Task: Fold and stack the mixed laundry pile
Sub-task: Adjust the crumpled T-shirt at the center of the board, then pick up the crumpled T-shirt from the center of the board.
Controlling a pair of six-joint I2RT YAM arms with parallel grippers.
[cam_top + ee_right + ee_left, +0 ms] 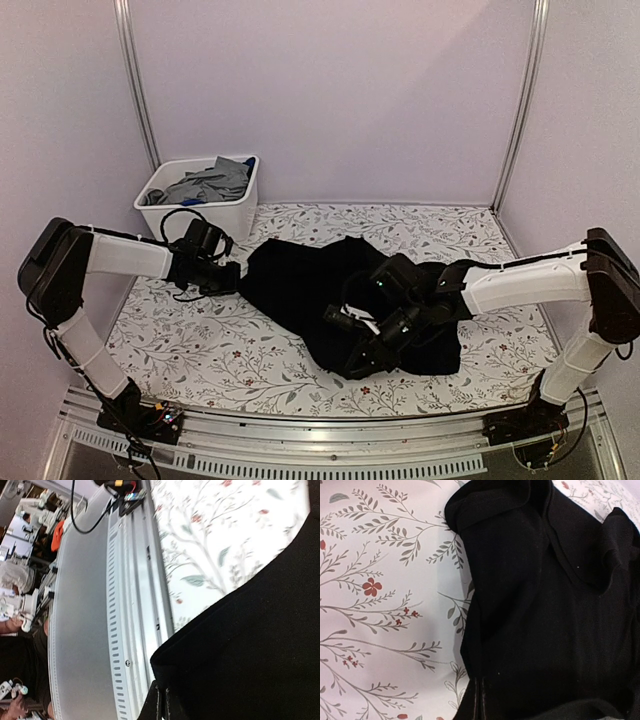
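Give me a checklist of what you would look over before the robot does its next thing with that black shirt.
1. Left hand shut on the black T-shirt, at its left edge: ok.
2. Right hand shut on the shirt's near edge: ok.
3. Shirt lying flat on the table: not ok, it is rumpled, with bunched folds.
4. Shirt apart from the white bin: ok.
5. Grey clothes inside the bin, out of the way: ok.
6. Which face of the shirt is up: cannot tell.
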